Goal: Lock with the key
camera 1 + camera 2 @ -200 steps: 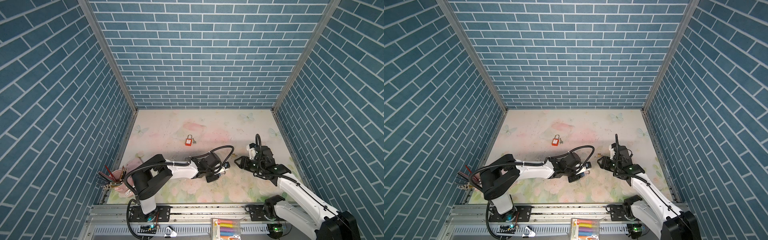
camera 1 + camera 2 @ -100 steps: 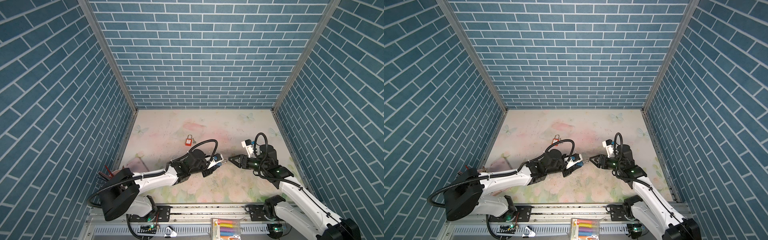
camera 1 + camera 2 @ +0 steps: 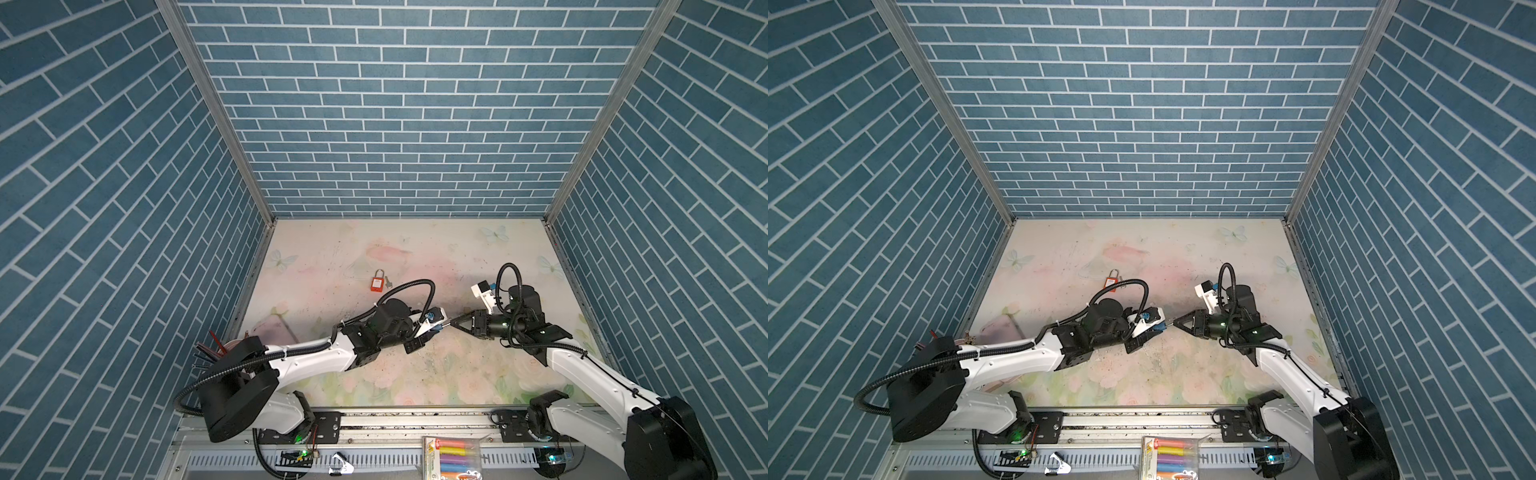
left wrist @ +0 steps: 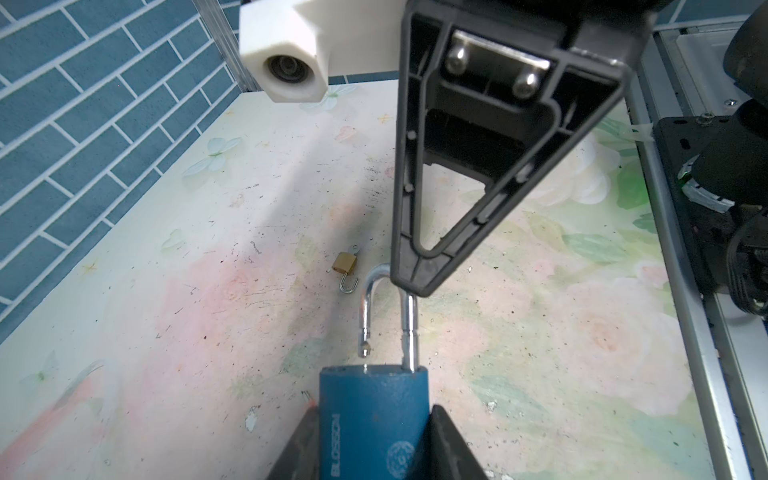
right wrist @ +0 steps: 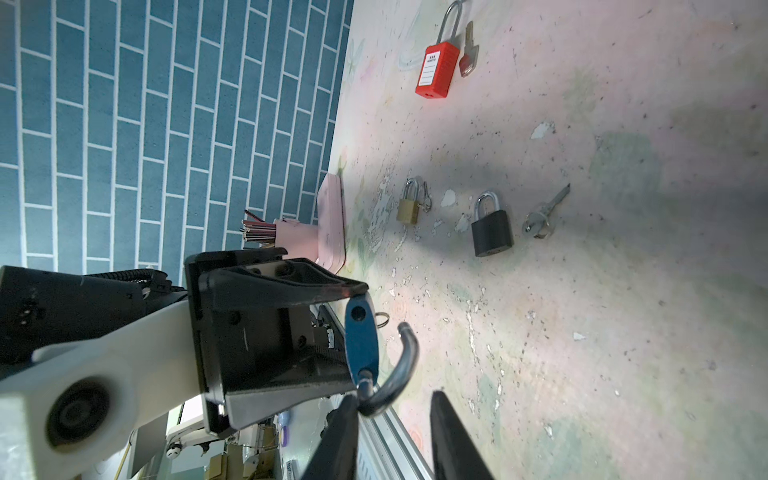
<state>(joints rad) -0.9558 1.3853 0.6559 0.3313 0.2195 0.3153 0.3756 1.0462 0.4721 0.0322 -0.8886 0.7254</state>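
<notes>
Left wrist view, left tool (image 4: 372, 440) clamping blue padlock (image 4: 372, 409), opposing right tool (image 5: 392, 432) (jaws parted) straddling shackle (image 5: 408, 357)

Blue padlock (image 4: 372, 399) clamped in left gripper (image 4: 374, 415), held aloft; silver shackle (image 4: 409, 320) open.

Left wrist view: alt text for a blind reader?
Left end effector grips a blue metal padlock, its silver shackle open; the black right end effector sits at the shackle's bend. A small brass padlock lies beyond on the floral tabletop.

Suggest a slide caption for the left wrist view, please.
Left gripper holds a blue padlock, shackle open, right gripper at the shackle's bend.
</notes>
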